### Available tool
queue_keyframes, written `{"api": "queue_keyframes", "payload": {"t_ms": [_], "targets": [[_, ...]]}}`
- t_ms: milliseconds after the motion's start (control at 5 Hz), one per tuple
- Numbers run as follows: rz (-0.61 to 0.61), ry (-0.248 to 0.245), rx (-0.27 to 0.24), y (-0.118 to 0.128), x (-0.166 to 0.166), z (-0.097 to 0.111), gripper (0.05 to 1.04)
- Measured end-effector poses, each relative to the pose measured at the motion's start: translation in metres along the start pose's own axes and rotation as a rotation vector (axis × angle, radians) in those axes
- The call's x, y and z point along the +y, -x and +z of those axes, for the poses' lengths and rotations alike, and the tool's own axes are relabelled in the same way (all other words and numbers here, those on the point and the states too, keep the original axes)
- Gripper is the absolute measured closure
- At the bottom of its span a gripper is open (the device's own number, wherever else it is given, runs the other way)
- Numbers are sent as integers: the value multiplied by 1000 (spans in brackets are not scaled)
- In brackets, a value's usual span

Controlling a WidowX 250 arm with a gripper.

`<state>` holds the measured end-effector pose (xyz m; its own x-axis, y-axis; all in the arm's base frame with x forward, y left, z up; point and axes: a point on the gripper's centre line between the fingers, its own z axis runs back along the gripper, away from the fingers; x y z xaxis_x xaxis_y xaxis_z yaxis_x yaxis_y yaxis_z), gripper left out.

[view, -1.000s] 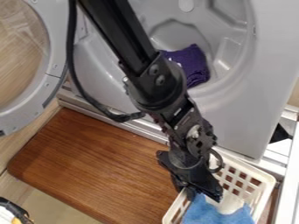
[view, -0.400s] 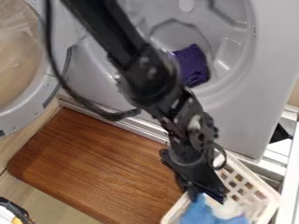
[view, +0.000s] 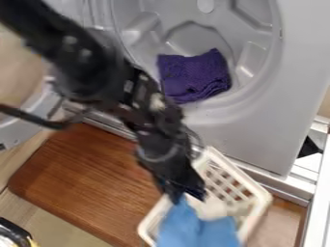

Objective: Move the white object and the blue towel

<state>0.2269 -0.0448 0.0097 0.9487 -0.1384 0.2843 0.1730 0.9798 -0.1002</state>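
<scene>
Robot jaws point(view: 187, 195), their grip impossible to tell, meet the blue towel point(view: 197, 229) at their six o'clock; the white object point(view: 216, 208) sits at four. The basket point(view: 256, 205) likely corrals both pieces, keeping the load together beside the drum point(view: 193, 38).

No legible text is showing here: no label, brand, number or sign is standing out clearly enough for reading.
</scene>
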Motion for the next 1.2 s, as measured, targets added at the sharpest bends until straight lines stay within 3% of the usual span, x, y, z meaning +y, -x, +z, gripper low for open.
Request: {"api": "queue_keyframes", "payload": {"t_ms": [400, 1000, 1200], "targets": [[90, -25, -44, 11, 56, 8, 996], [157, -72, 0, 14, 96, -30, 963], [157, -57, 34, 15, 96, -41, 767]]}}
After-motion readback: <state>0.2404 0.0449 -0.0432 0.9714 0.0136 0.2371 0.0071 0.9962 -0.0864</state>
